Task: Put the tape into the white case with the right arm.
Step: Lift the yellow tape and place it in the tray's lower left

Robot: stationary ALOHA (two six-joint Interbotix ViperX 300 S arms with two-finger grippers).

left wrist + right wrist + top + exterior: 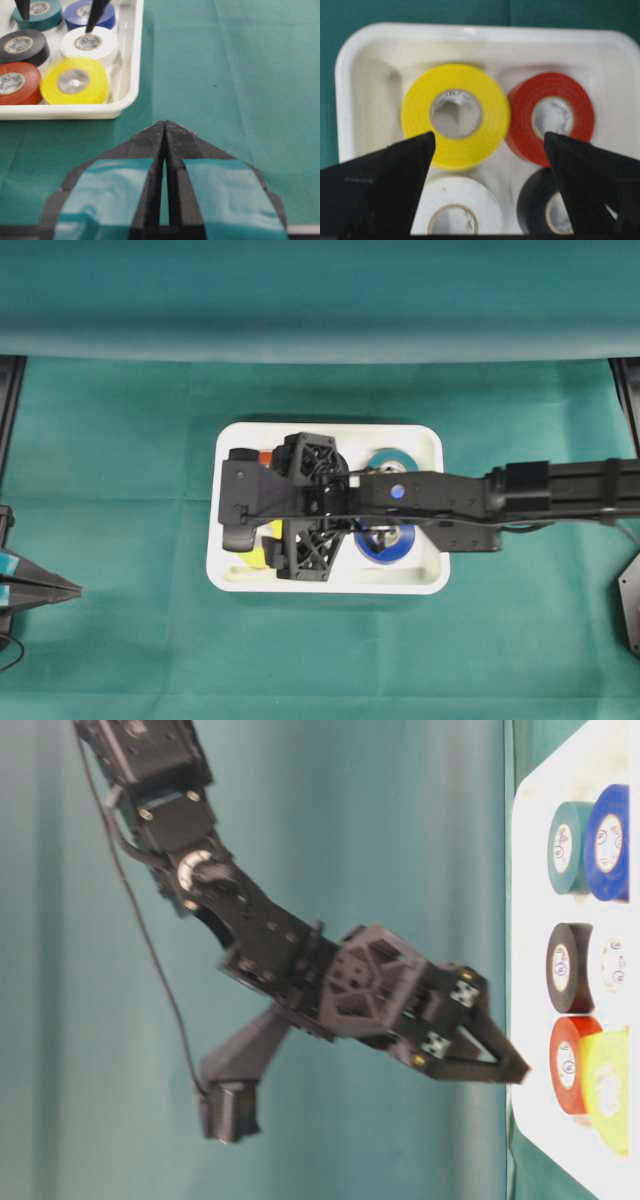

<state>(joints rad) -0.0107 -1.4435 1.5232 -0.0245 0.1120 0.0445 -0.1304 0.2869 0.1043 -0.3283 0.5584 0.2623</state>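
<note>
Right claw (487,145): the two black pointed fingers (395,175) stand wide apart with nothing between them, hanging above the white case (428,445). In the right wrist view the gap between the fingers frames the yellow tape (455,115) and the red tape (551,117); neither finger touches a roll.

The yellow tape lies flat inside the white case, in the left end as seen from overhead, touching the red tape beside it. The white tape (89,44) sits next to the yellow one and the black tape (22,46) next to the red one, in the middle of the case. The blue tape (90,14) and the green tape (39,12) fill the right end. All six rolls lie flat, cores upward, in two rows of three.

The right arm (540,490) reaches in from the right edge of the overhead view and across the case, covering most of the rolls there.

Left claw (165,130): its fingers with light-blue patches are pressed together, holding nothing, well to the left of the case, above the green cloth of the bench (120,440).
</note>
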